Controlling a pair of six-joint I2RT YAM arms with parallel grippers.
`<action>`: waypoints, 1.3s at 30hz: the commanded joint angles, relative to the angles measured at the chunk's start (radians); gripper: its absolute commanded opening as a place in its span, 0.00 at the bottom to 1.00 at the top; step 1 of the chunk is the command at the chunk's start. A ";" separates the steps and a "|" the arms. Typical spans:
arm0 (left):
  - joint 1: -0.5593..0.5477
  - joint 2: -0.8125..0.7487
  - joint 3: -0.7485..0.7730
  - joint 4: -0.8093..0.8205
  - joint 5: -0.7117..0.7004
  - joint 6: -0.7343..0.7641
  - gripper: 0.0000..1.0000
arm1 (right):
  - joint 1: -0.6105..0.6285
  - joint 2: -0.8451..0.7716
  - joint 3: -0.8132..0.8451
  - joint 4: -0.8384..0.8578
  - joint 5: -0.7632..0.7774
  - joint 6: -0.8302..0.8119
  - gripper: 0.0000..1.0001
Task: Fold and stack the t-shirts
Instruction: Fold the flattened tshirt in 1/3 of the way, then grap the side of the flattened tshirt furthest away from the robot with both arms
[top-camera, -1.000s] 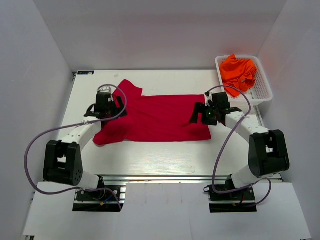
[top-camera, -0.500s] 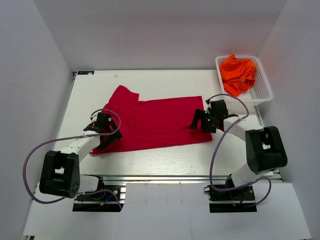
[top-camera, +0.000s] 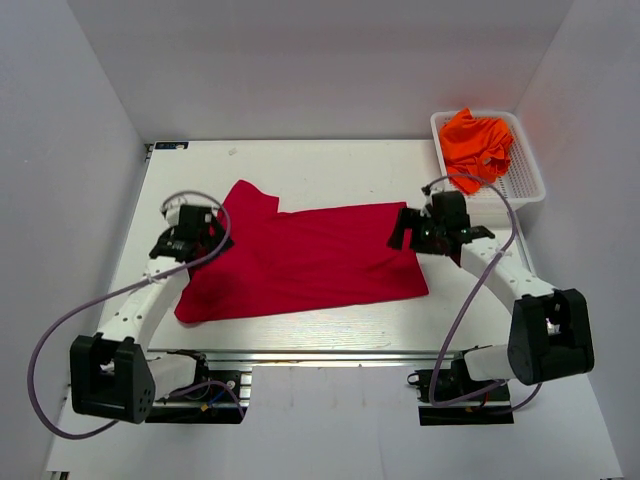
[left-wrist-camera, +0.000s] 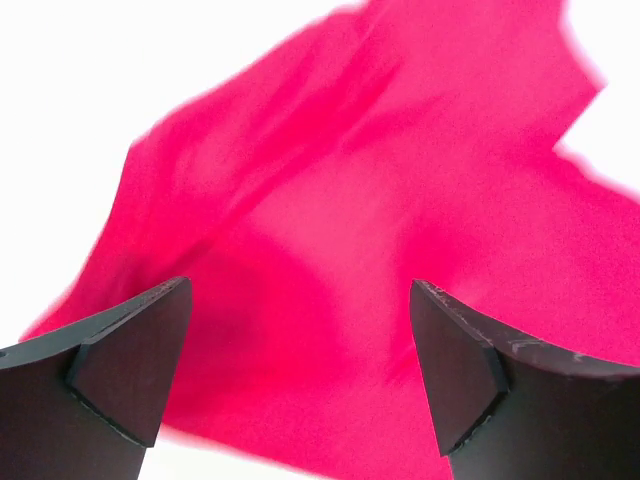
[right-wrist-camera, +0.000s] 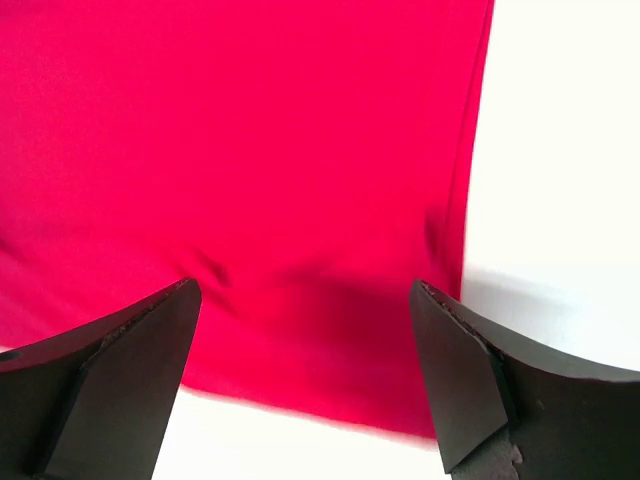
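On white table, white walls, crimson t-shirt spread out, left jaws and right jaws apart

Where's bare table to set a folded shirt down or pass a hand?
Free: the far strip of table between the red t-shirt and the back wall; a thinner strip between its near edge and the front rail. Crowded: the shirt's ends, under the open left gripper and right gripper, and the far right corner, taken by the basket of orange t-shirts.
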 joint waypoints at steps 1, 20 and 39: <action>0.005 0.061 0.136 0.187 -0.072 0.132 1.00 | -0.006 0.054 0.122 0.082 0.086 -0.025 0.90; 0.033 1.141 1.130 0.239 -0.002 0.393 1.00 | -0.014 0.546 0.663 -0.055 0.245 -0.020 0.90; 0.033 1.210 1.095 0.318 0.191 0.482 0.00 | -0.014 0.760 0.857 -0.122 0.391 0.041 0.90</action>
